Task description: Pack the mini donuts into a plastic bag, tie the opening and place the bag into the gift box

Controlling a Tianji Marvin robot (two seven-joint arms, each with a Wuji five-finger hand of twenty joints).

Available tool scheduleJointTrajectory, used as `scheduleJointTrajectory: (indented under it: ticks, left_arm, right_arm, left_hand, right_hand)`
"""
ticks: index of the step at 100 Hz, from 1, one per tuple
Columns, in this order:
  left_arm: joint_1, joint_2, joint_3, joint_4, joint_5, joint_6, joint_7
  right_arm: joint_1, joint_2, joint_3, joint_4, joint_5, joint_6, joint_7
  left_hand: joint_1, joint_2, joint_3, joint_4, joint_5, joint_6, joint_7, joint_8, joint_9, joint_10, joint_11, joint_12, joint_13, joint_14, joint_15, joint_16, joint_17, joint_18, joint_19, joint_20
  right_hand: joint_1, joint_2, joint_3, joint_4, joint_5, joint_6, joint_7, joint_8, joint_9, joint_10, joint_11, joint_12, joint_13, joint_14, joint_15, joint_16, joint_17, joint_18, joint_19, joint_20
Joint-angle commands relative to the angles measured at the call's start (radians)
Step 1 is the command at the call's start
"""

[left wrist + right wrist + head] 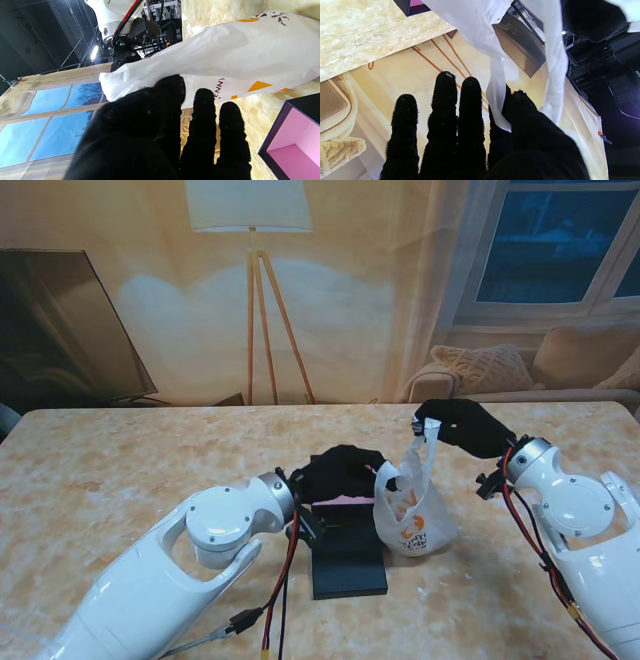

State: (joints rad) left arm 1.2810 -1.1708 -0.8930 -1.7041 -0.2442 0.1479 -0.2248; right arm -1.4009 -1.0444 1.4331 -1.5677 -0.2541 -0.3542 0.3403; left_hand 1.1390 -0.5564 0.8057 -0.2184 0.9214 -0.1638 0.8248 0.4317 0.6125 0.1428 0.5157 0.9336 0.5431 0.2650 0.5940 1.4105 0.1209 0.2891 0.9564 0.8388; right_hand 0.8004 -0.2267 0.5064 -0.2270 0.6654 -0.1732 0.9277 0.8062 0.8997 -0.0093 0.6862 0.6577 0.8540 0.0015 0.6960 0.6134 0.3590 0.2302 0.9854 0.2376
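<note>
Near the middle of your marbled surface (120, 470), the white plastic bag (412, 515) sits just right of the black gift box (347, 555), whose pink inside shows open. Your right hand (462, 425) pinches one bag handle between thumb and fingers (520, 112), lifting it, while your left hand (340, 472) clamps the other handle over the box's far edge. Bare surface lies all around; orange marks and the letters "ENNY" print the bag.
</note>
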Motion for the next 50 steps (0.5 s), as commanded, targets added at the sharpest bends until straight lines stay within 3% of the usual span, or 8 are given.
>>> scheduleJointTrajectory:
  ticks: [1,7,10,15,20,33,50]
  left_arm:
    - [0.003,-0.008,-0.001,0.002,-0.020,0.012,-0.018]
    - [0.004,-0.010,-0.001,0.006,-0.024,0.019,-0.016]
    - [0.004,-0.010,0.000,0.010,-0.020,0.019,-0.013]
    - [0.004,-0.010,0.002,0.014,-0.014,0.020,-0.010]
    - [0.008,-0.011,0.000,0.014,-0.013,0.024,-0.008]
    - [0.010,-0.004,-0.002,0.017,0.020,0.021,-0.011]
    - [0.003,0.021,-0.013,0.032,0.037,-0.008,-0.095]
  right_arm:
    - [-0.004,-0.006,-0.010,-0.002,-0.007,0.008,0.010]
    - [0.000,-0.007,-0.018,-0.001,-0.008,0.013,0.007]
    - [0.001,-0.008,-0.022,-0.001,-0.008,0.016,0.006]
    - [0.004,-0.008,-0.029,-0.002,-0.009,0.017,0.005]
    - [0.007,-0.009,-0.037,-0.003,-0.010,0.016,0.003]
    - [0.017,-0.011,-0.057,-0.004,-0.038,0.006,-0.017]
    - [0.028,-0.013,-0.070,-0.005,-0.054,0.007,-0.030]
  left_hand:
    - [-0.072,-0.076,0.080,-0.009,0.029,-0.017,0.010,-0.007,0.041,-0.041,0.029,0.020,-0.012,-0.034,0.080,-0.051,0.011,-0.015,0.020,0.021]
    - [-0.148,-0.130,0.129,-0.019,0.016,-0.030,0.038,-0.094,0.055,-0.047,0.063,0.026,-0.015,-0.045,0.148,-0.138,0.020,-0.015,0.029,0.023]
    - [-0.175,-0.173,0.126,-0.042,0.010,-0.038,0.054,-0.118,0.066,-0.051,0.085,0.035,-0.011,-0.049,0.181,-0.187,0.026,-0.015,0.036,0.025]
    - [-0.210,-0.218,0.114,-0.070,-0.005,-0.047,0.076,-0.143,0.062,-0.053,0.113,0.024,-0.009,-0.048,0.210,-0.189,0.028,-0.016,0.040,0.026]
    - [-0.221,-0.231,0.102,-0.077,-0.009,-0.041,0.091,-0.159,0.066,-0.051,0.142,0.037,-0.006,-0.042,0.235,-0.176,0.028,-0.017,0.049,0.030]
    - [-0.232,-0.206,0.053,-0.071,-0.022,-0.030,0.108,-0.185,0.079,-0.042,0.177,0.110,-0.003,-0.036,0.280,-0.141,0.026,-0.014,0.062,0.039]
    - [-0.224,-0.075,-0.061,-0.045,-0.040,0.005,0.054,-0.196,0.126,-0.024,0.206,0.260,0.006,-0.023,0.351,-0.078,0.023,-0.006,0.074,0.056]
  right_hand:
    - [0.110,0.014,0.126,0.064,0.019,-0.148,0.016,0.035,-0.001,0.012,-0.010,0.012,0.001,-0.006,-0.006,0.001,-0.009,-0.015,0.007,0.014]
    - [0.110,0.014,0.124,0.064,0.018,-0.148,0.015,0.036,-0.004,0.013,-0.011,0.012,-0.001,-0.005,-0.007,0.001,-0.009,-0.015,0.008,0.014]
    - [0.111,0.015,0.123,0.064,0.017,-0.148,0.015,0.036,-0.004,0.012,-0.011,0.012,-0.001,-0.004,-0.006,0.001,-0.010,-0.015,0.008,0.014]
    - [0.111,0.015,0.121,0.064,0.015,-0.147,0.013,0.035,-0.005,0.012,-0.011,0.012,-0.002,-0.006,-0.006,0.001,-0.011,-0.017,0.009,0.015]
    - [0.112,0.015,0.118,0.064,0.014,-0.149,0.012,0.033,-0.006,0.011,-0.012,0.011,-0.003,-0.006,-0.006,0.001,-0.010,-0.018,0.010,0.015]
    - [0.116,0.014,0.113,0.064,0.011,-0.145,0.011,0.029,-0.008,0.015,-0.014,0.009,-0.008,-0.001,-0.008,-0.001,-0.013,-0.017,0.010,0.016]
    - [0.119,0.016,0.110,0.064,0.009,-0.143,0.015,0.028,-0.011,0.019,-0.013,0.008,-0.010,0.000,-0.006,-0.002,-0.015,-0.017,0.014,0.019]
